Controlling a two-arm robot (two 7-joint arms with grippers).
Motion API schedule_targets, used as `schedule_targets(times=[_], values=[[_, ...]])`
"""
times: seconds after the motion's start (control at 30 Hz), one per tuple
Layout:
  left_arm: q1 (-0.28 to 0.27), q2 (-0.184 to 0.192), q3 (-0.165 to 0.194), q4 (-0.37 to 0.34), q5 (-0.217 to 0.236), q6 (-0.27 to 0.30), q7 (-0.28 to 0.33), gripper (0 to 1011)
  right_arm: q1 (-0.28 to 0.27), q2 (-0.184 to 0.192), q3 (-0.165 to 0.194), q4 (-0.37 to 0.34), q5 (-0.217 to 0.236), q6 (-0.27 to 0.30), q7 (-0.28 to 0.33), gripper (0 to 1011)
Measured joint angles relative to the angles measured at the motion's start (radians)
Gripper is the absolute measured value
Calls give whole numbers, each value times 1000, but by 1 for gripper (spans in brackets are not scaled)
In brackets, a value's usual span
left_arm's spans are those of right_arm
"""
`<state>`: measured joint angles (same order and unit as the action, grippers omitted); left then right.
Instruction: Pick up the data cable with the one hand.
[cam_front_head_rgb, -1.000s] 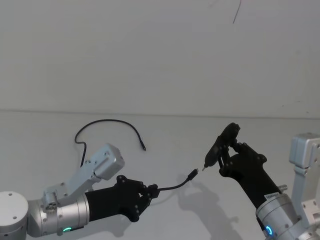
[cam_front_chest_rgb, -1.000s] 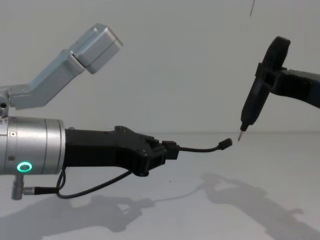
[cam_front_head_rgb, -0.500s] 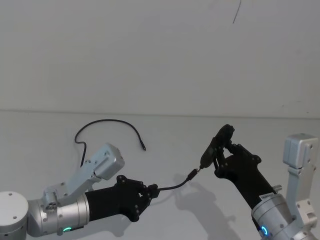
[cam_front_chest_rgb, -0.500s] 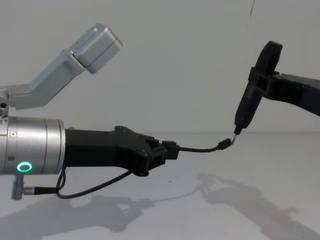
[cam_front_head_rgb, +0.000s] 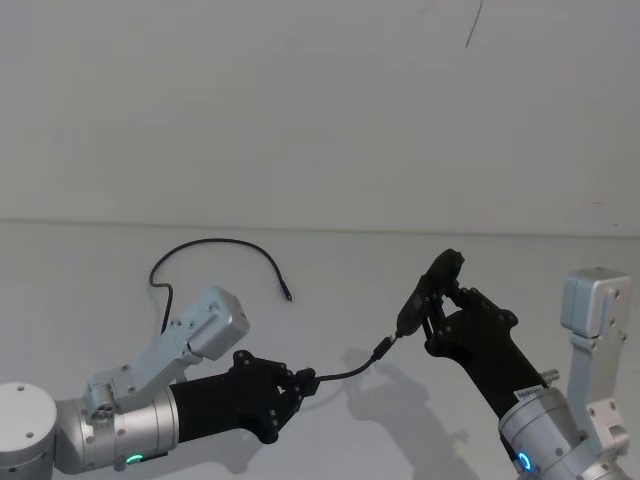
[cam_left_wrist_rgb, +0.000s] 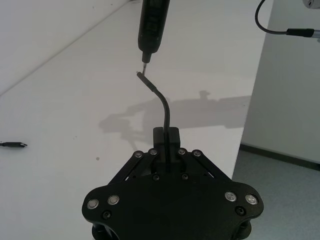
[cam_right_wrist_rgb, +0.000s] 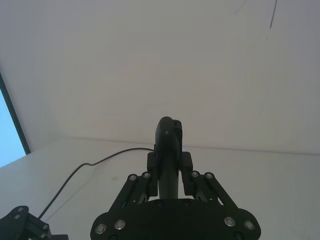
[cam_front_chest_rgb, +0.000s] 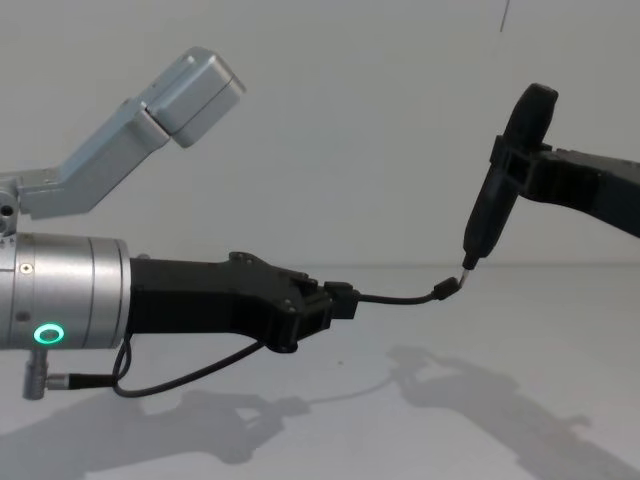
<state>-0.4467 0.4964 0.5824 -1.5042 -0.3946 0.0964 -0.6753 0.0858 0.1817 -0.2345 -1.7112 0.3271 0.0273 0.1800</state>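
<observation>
Head view, left to right. The left gripper (cam_front_head_rgb: 300, 385), black and angular on a silver arm with a green ring, is clamped on the data cable (cam_front_head_rgb: 345, 373) a little way behind one plug. The short free end arcs forward and to the right, clear of the table (cam_front_head_rgb: 330, 280), with the plug (cam_front_head_rgb: 383, 348) raised. Behind the gripper the rest of the cable trails back past the arm and loops over the table at the far left, its other end (cam_front_head_rgb: 286, 296) lying flat on the surface. Judgement: the grasp is made and the gripped end is lifted, so the pick-up is in substance done; most of the cord's length is not yet raised.

Further right, the right gripper (cam_front_head_rgb: 436, 322) is closed on a slim black device (cam_front_head_rgb: 422, 293) with a small metal tip (cam_front_chest_rgb: 466, 262). In the chest view that tip meets the raised plug or sits just at it; whether the two are mated I cannot tell. The left wrist view shows tip and plug meeting at an angle, no visible gap between them.

Surface: a plain white tabletop carrying soft shadows of both arms. Room: a bare white wall (cam_front_head_rgb: 300, 110) behind, with a thin dark wire (cam_front_head_rgb: 473, 25) hanging at upper right.
</observation>
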Motion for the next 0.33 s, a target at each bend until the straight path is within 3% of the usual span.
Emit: schedule_targets(times=[0.33], values=[[0,0,0,0,0,0,0,42,1,-4,1,3,-3,-1,4,269]])
